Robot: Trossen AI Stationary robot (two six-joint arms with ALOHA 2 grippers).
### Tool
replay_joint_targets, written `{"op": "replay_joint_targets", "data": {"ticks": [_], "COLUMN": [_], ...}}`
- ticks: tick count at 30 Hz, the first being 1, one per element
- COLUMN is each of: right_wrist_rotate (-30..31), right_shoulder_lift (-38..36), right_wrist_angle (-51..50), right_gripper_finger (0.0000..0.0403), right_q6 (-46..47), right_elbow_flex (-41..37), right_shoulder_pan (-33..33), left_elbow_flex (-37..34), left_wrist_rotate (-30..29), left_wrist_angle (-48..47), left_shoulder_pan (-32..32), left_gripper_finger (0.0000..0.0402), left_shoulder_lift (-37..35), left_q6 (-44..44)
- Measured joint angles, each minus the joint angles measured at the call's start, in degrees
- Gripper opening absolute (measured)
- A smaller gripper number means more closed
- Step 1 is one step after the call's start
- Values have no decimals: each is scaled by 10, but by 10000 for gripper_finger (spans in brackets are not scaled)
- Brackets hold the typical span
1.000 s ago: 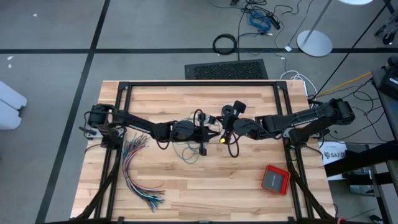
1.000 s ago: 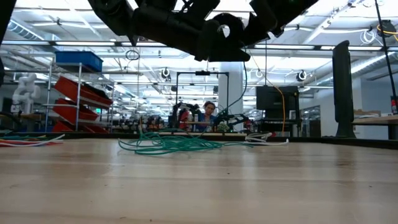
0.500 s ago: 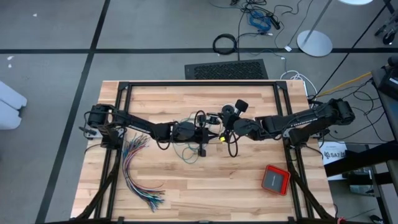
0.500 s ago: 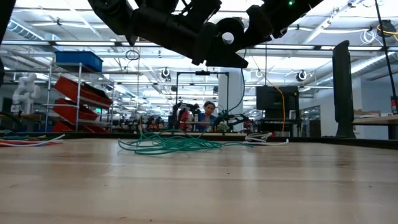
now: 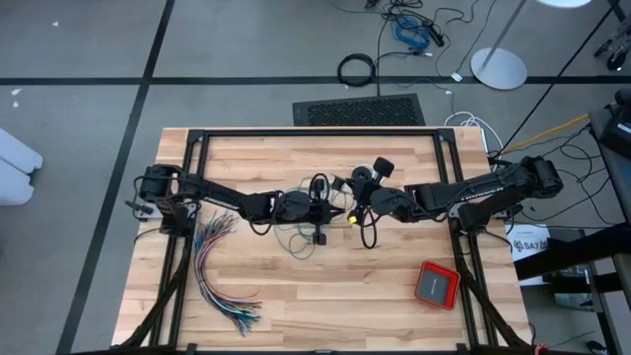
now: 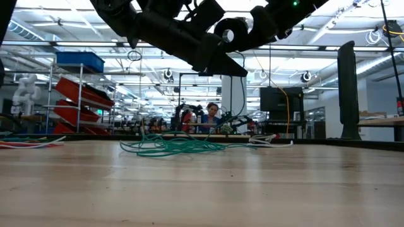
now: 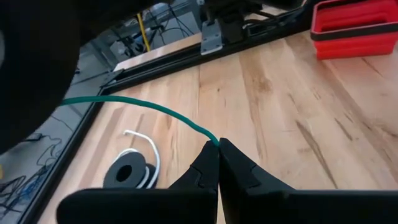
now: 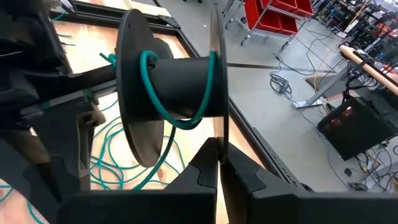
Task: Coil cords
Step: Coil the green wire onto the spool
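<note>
Left gripper [image 7: 218, 163] pinches the green cord [image 7: 144, 108], right gripper [image 8: 217, 163] clamps the spool [image 8: 177, 87] flange — feed it taut, turns side by side.

Wooden counter [image 5: 266, 296] carries teal-green cord [image 6: 170, 147] loose mid-surface, fanned many-coloured wires [image 5: 217, 271] at left, red box [image 5: 436, 284] near right edge.

Both arms are stretched inward from the table's sides and meet near its middle, raised above the surface. The left gripper [image 7: 219, 149] is closed, its fingers pressed together. The right gripper [image 8: 217, 158] is likewise closed, just beside the left.
</note>
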Motion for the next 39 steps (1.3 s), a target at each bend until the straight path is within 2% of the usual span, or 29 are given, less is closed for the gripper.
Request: {"op": "replay_joint_targets", "data": {"ticks": [6,17,25,39], "right_wrist_rotate": [20,25,-2,-12], "right_shoulder_lift": [0,0,0,0], "right_wrist_angle": [-4,-24,-23,-17], "right_gripper_finger": [0,0,0,0], "right_q6": [0,30,50,105], "right_elbow_flex": [0,0,-19,-70], "right_shoulder_pan": [-3,-23,-34,-33], "left_elbow_flex": [0,0,0,10], "left_wrist_rotate": [-8,-69,-68,-81], "left_wrist_angle": [19,47,62,68], "left_shoulder_pan": [-3,-10,-12,-13], "left_gripper_finger": [0,0,0,0], "left_shoulder_lift": [0,0,0,-1], "left_q6": [-2,-5,6,40]}}
